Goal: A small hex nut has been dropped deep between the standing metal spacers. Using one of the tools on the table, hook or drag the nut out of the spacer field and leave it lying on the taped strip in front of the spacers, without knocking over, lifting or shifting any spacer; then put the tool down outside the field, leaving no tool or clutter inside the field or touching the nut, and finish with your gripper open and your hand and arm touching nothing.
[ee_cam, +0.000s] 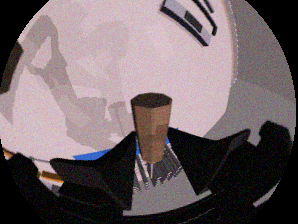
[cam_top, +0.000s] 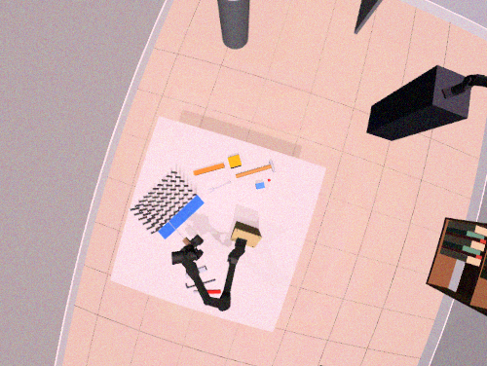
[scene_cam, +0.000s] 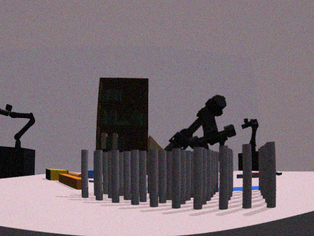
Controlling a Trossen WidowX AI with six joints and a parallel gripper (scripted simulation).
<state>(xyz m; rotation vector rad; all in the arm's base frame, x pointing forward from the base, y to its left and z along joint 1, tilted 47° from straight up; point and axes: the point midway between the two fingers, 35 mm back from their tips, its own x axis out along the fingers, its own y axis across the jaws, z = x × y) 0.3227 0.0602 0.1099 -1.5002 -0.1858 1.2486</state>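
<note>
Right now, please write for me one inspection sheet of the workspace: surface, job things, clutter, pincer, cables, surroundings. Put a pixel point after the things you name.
Surface: pale table top [cam_top: 287, 204], lit, with shadows.
Job things: grey spacers [scene_cam: 154, 179] upright; blue strip [cam_top: 181, 217] along their front; nut not visible.
Clutter: orange bar [cam_top: 208, 169] [scene_cam: 70, 181], yellow block [cam_top: 235, 161] [scene_cam: 56, 174], hammer [cam_top: 254, 171] lie beyond the strip's end.
Pincer: closed on the brown handle [cam_top: 187, 240] [ee_cam: 151, 125] of a thin tool.
Cables: nothing seen.
Surroundings: bookshelf [cam_top: 437, 258] [scene_cam: 98, 116]; another arm on a black pedestal [cam_top: 404, 117].
</note>
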